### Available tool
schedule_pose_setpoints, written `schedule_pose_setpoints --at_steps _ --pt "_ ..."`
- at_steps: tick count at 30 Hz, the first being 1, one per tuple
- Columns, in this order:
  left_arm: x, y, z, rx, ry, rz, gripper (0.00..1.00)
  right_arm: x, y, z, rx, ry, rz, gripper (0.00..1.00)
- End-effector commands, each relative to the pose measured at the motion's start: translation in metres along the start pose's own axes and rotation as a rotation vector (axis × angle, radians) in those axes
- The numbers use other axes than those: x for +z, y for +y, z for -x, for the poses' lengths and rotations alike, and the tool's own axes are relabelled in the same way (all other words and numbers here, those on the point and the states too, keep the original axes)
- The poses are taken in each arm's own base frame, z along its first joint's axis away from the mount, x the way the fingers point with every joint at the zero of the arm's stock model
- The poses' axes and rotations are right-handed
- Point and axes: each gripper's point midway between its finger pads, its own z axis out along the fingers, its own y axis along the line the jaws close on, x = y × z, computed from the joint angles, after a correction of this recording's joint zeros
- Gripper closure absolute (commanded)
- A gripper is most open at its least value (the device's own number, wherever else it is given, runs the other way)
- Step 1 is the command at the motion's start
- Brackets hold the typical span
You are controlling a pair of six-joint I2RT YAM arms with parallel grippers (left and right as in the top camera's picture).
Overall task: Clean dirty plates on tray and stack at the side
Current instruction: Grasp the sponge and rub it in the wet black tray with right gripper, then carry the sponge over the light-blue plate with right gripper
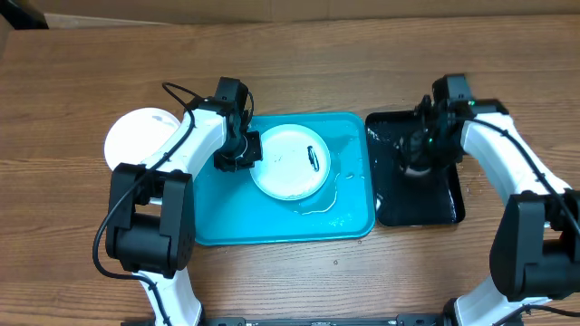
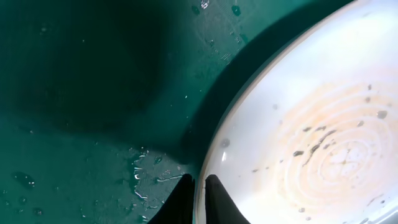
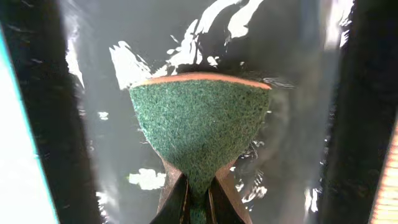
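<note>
A white plate [image 1: 288, 161] with a dark smear lies on the turquoise tray [image 1: 236, 226]. My left gripper [image 1: 237, 152] is shut on the plate's left rim; the left wrist view shows the fingers [image 2: 199, 193] pinching the rim of the white plate [image 2: 311, 143], which bears orange rings and dark specks. Another white plate [image 1: 136, 136] rests on the table to the left of the tray, partly under the left arm. My right gripper [image 1: 415, 163] is over the black tray [image 1: 435, 204] and is shut [image 3: 198, 193] on a green scouring sponge [image 3: 199, 118]. No blue or yellow-green plate shows.
Water pools on the turquoise tray's right side [image 1: 335, 195]. The glossy black tray is wet and sits right against the turquoise tray. Bare wooden table [image 1: 72, 226] lies all around.
</note>
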Motion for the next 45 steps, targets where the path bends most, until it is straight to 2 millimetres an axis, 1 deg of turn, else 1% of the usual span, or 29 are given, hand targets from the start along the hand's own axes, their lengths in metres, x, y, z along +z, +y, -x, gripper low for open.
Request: schedule_pose_setpoints --at_steps 1,2,4,7,10,14,15,19,22,24,26,30,35,38,39,41,45 --pt "0.004 -0.002 -0.002 -0.001 0.007 0.0 0.87 -0.011 0.005 0.004 -0.008 -0.01 0.016 0.96" --pt "0.004 -0.001 -0.001 -0.001 0.005 0.003 0.84 -0.01 0.005 0.002 0.001 -0.003 0.015 0.96" --pt "0.004 0.0 -0.001 0.0 0.003 0.009 0.75 -0.006 0.004 -0.002 0.038 0.008 0.015 0.96" --pt "0.004 0.0 -0.001 -0.001 0.001 0.009 0.76 0.001 0.003 -0.008 0.048 0.02 0.014 0.96" --pt "0.004 0.0 0.0 0.0 0.0 0.009 0.79 0.003 0.003 -0.01 0.049 0.023 0.014 0.96" --pt "0.004 0.004 0.002 0.0 -0.01 0.032 0.76 0.002 0.003 -0.009 0.048 0.021 0.014 0.96" --pt "0.004 0.004 0.001 0.0 -0.009 0.032 0.76 0.002 0.003 -0.009 0.049 0.021 0.014 0.96" --pt "0.005 0.004 -0.001 -0.001 -0.001 0.035 0.87 -0.003 0.004 -0.003 0.046 0.007 0.015 0.96" --pt "0.006 0.005 -0.003 -0.002 0.005 0.036 0.87 -0.01 0.005 0.002 0.046 -0.002 0.015 0.96" --pt "0.007 0.006 -0.005 -0.003 0.01 0.038 0.88 -0.011 0.005 0.001 0.047 0.003 0.015 0.96" --pt "0.009 0.007 -0.008 -0.012 0.018 0.041 0.96 -0.01 0.005 -0.002 0.051 0.016 0.014 0.96" --pt "0.013 0.01 -0.014 -0.043 0.034 0.044 0.96 -0.01 0.005 -0.003 0.068 0.019 0.013 0.96" --pt "0.014 0.007 -0.019 -0.046 0.056 0.024 0.96 -0.004 -0.007 -0.007 0.112 0.02 -0.047 0.96" --pt "0.014 0.004 -0.019 -0.046 0.061 0.009 0.91 -0.001 -0.011 -0.005 0.11 0.005 -0.072 0.96" --pt "0.014 0.004 -0.019 -0.046 0.06 0.01 0.91 -0.002 -0.013 -0.002 0.109 -0.006 -0.08 0.96" --pt "0.014 0.004 -0.019 -0.046 0.06 0.01 0.96 -0.01 -0.012 0.004 0.108 -0.023 -0.081 0.96" --pt "0.014 0.005 -0.021 -0.047 0.065 0.011 0.96 -0.038 -0.008 0.018 0.107 -0.05 -0.078 0.96"
